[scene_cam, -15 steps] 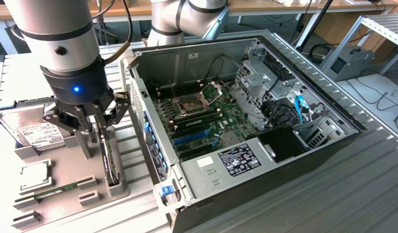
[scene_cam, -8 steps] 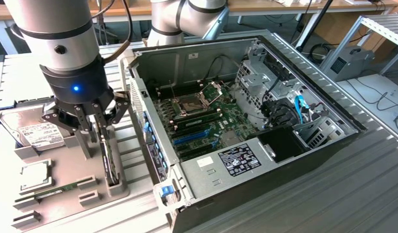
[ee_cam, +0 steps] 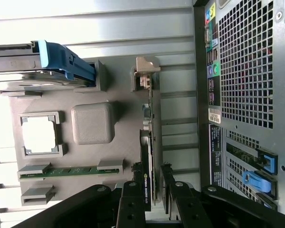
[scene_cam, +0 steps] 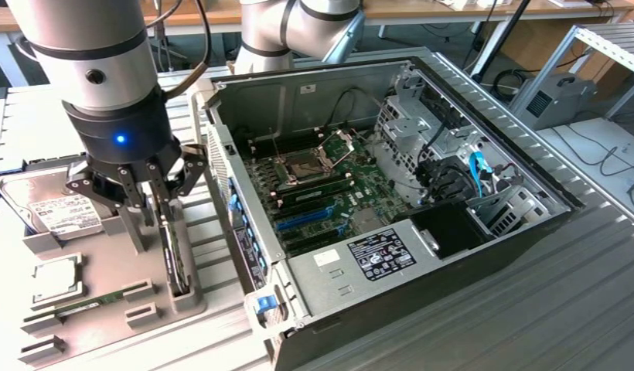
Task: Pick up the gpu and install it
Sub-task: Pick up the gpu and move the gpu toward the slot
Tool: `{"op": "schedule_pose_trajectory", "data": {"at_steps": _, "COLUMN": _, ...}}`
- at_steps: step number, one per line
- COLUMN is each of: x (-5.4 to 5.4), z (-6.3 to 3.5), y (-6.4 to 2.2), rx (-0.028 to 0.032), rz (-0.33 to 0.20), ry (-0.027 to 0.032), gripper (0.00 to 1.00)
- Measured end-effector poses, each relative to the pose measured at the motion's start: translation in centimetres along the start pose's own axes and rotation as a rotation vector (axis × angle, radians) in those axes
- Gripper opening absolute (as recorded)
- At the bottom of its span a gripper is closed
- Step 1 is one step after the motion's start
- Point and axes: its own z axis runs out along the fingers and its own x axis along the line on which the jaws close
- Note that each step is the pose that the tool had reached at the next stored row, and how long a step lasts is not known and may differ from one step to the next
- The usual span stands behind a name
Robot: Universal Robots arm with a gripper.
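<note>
The gpu (scene_cam: 177,251) stands on edge in a slot of the grey parts holder (scene_cam: 110,267), its green board and black cooler facing sideways. My gripper (scene_cam: 158,220) has come down over the card's upper edge. In the wrist view the gpu (ee_cam: 151,123) runs straight away from my gripper (ee_cam: 152,187), with one black finger on each side of it. The gripper is closed and gripping the card. The open computer case (scene_cam: 420,85) lies to the exterior view's right, with its motherboard (scene_cam: 332,185) and blue slots (scene_cam: 301,220) exposed.
On the holder also sit a hard drive (scene_cam: 54,210) in a blue caddy (ee_cam: 61,59), a CPU (ee_cam: 39,134) and a RAM stick (ee_cam: 69,171). The case's rear panel (ee_cam: 247,71) stands close beside the holder. A power supply (scene_cam: 390,251) and cables fill the case's near end.
</note>
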Motion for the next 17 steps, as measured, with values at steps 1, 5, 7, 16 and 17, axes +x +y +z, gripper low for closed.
{"op": "schedule_pose_trajectory", "data": {"at_steps": 1, "x": 0.00, "z": -0.02, "y": 0.00, "rx": 0.0000, "rz": 0.000, "ry": 0.0001, "gripper": 0.28}}
{"op": "schedule_pose_trajectory", "data": {"at_steps": 5, "x": 0.00, "z": -0.12, "y": -0.01, "rx": 0.0000, "rz": 0.000, "ry": 0.0001, "gripper": 0.28}}
{"op": "schedule_pose_trajectory", "data": {"at_steps": 7, "x": -0.01, "z": -0.17, "y": -0.01, "rx": 0.0000, "rz": 0.000, "ry": 0.0000, "gripper": 0.28}}
{"op": "schedule_pose_trajectory", "data": {"at_steps": 16, "x": -0.01, "z": -0.38, "y": -0.01, "rx": 0.0000, "rz": 0.000, "ry": 0.0000, "gripper": 0.28}}
{"op": "schedule_pose_trajectory", "data": {"at_steps": 17, "x": -0.01, "z": -0.40, "y": -0.02, "rx": 0.0000, "rz": 0.000, "ry": 0.0001, "gripper": 0.28}}
